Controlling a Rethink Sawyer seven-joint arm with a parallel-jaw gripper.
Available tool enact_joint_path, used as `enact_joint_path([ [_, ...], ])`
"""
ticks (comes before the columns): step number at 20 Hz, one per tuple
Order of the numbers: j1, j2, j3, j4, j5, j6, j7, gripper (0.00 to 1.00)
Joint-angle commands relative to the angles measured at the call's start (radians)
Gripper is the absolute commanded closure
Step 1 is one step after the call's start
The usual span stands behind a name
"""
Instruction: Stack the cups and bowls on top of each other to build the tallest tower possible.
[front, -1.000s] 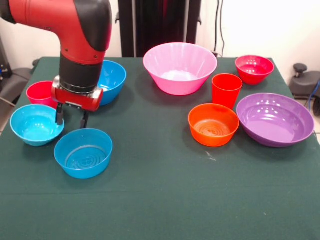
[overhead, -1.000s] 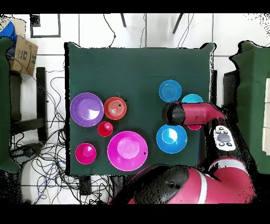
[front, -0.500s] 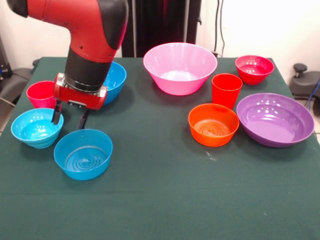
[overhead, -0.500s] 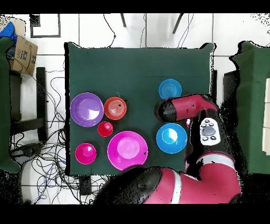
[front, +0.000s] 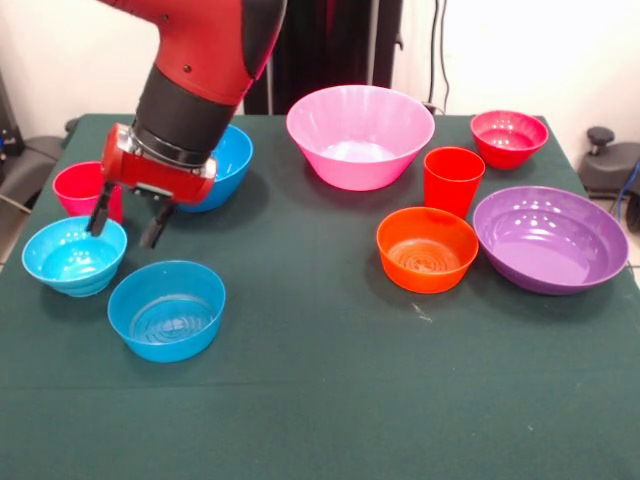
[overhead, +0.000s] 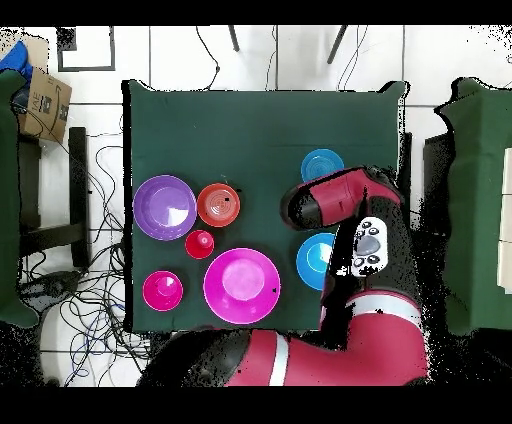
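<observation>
Dark green cloth covers the surface (front: 330, 400), with a pale wall and black stand behind it.

Front view: the hand (front: 124, 222) hangs above the cloth with its two fingers spread and nothing between them. One finger sits over the rim of the small light-blue bowl (front: 73, 256); the other is over bare cloth between that bowl and the small blue bowl (front: 166, 308). The pinkish-red cup (front: 82, 188) stands just behind the light-blue bowl, and the deep blue bowl (front: 218, 162) is partly hidden by the arm (front: 195, 75). The large pink bowl (front: 360, 134) stands near the far middle. To the right are the small red bowl (front: 509, 137), the orange-red cup (front: 453, 181), the small orange bowl (front: 427, 248) and the wide purple bowl (front: 550, 238). All pieces stand apart; no tower is started.

Overhead view: the arm (overhead: 345, 200) covers the light-blue bowl and the pinkish-red cup. The small blue bowl (overhead: 322, 165) shows beyond it, the deep blue bowl (overhead: 315, 260) partly under it. The purple bowl (overhead: 164, 207), orange bowl (overhead: 218, 204), orange-red cup (overhead: 199, 243), red bowl (overhead: 162, 290) and pink bowl (overhead: 241, 285) are well apart from the hand.

The hand is rising away from the light-blue bowl. Risk: a glossy, sloped wall may slip from a thin-edge grip, tilting or dropping the bowl. A descending finger may also nudge the neighbouring cup.
</observation>
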Motion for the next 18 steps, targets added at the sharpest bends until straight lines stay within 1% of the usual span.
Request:
enact_joint_path([
  [1, 0.018, 0.016, 0.008, -0.049, -0.086, 0.043, -0.122, 0.0],
  [4, 0.026, 0.036, -0.003, -0.065, -0.094, 0.041, -0.106, 0.0],
  [8, 0.025, 0.097, -0.022, -0.102, -0.12, -0.009, -0.05, 0.0],
  [10, 0.02, 0.113, -0.018, -0.106, -0.115, -0.015, -0.047, 0.0],
  [14, -0.002, 0.125, 0.01, -0.096, -0.087, 0.0, -0.082, 0.0],
  [16, -0.026, 0.126, 0.037, -0.082, -0.065, 0.008, -0.111, 0.0],
  [18, -0.055, 0.11, 0.077, -0.049, -0.024, 0.038, -0.152, 0.0],
])
